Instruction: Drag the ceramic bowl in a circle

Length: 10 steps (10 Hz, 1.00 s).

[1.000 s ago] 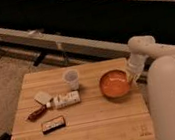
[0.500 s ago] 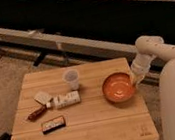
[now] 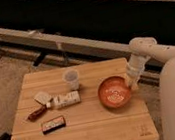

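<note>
The ceramic bowl (image 3: 114,91) is round, shallow, glossy orange-red, and sits on the right part of the wooden table (image 3: 91,127). My gripper (image 3: 130,82) reaches down from the white arm at the right and stands at the bowl's right rim, touching it.
A small translucent plastic cup (image 3: 71,79) stands left of the bowl. A white packet (image 3: 63,100), a small pale wrapper (image 3: 42,97), a dark red bar (image 3: 37,113) and a dark flat box (image 3: 53,124) lie on the table's left half. The table's right edge is close to the bowl.
The bowl has slid toward the table's front and a little left with the gripper, which moved left and nearer along the rim.
</note>
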### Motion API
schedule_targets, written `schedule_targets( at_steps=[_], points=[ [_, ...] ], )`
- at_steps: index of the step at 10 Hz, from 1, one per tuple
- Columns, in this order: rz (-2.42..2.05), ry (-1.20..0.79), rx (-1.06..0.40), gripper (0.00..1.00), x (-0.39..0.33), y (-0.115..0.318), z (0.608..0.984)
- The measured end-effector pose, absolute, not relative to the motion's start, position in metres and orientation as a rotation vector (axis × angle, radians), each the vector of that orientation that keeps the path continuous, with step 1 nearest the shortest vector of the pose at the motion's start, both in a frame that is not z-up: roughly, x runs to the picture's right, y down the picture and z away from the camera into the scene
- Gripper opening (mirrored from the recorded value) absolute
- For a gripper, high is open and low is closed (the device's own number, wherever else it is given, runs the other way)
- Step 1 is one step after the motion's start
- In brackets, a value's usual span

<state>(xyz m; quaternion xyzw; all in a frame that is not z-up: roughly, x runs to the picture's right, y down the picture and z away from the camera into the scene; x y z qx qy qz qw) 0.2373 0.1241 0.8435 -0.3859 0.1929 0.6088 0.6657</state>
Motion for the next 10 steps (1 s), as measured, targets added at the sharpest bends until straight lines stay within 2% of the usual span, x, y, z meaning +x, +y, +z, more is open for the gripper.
schedule_targets(
  at_steps=[3, 4, 6, 8, 9, 10],
  points=[
    [1.300, 0.411, -0.894, 0.01, 0.214, 0.129, 0.838],
    [1.286, 0.404, -0.902, 0.05, 0.209, 0.129, 0.837],
    [1.269, 0.390, -0.914, 0.27, 0.203, 0.128, 0.835],
    [1.257, 0.381, -0.922, 0.44, 0.196, 0.127, 0.836],
    [1.244, 0.370, -0.931, 0.57, 0.190, 0.126, 0.836],
    [1.231, 0.361, -0.939, 0.65, 0.184, 0.126, 0.836]
  ],
)
